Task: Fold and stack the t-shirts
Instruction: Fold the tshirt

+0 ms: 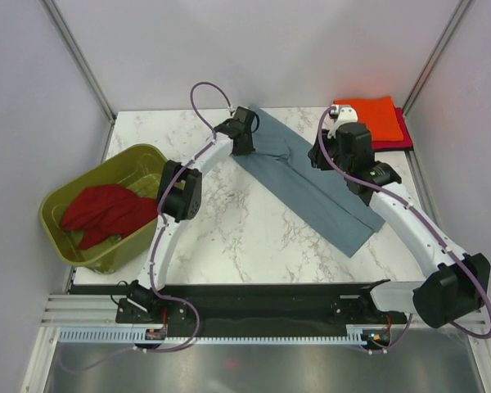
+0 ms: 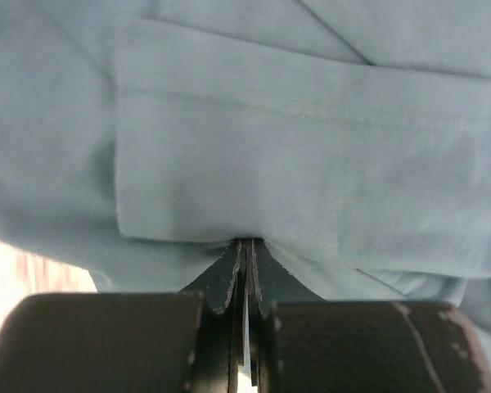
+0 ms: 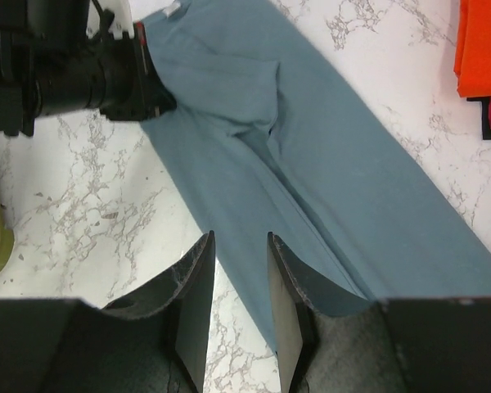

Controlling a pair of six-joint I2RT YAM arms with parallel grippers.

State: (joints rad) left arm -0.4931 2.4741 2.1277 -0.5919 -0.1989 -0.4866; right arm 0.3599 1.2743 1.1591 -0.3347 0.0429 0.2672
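Marble table (image 1: 229, 237) bears a blue-grey t-shirt (image 1: 311, 195), an orange-topped stack (image 1: 370, 115) and an olive tub (image 1: 119, 168).

Olive-green tub (image 1: 114, 168) at left side of white marble table (image 1: 229, 237).

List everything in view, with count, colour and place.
blue-grey t-shirt: 1, slate blue-grey, folded into a long strip lying diagonally across the middle of the table
orange t-shirt: 1, bright orange, folded, far right corner, top of the stack
magenta-red t-shirt: 1, magenta-red, under the orange one, only its edges showing
dark red t-shirt: 1, dark red, crumpled inside the tub
tub: 1, olive green, left side of the table
table: 1, white marble pattern
left arm: 1, white and black, reaching to the strip's far end
right arm: 1, white and black, on the right side
left claw: 1, black, shut on the blue-grey t-shirt
right claw: 1, black, open, over the strip's edge, holding nothing
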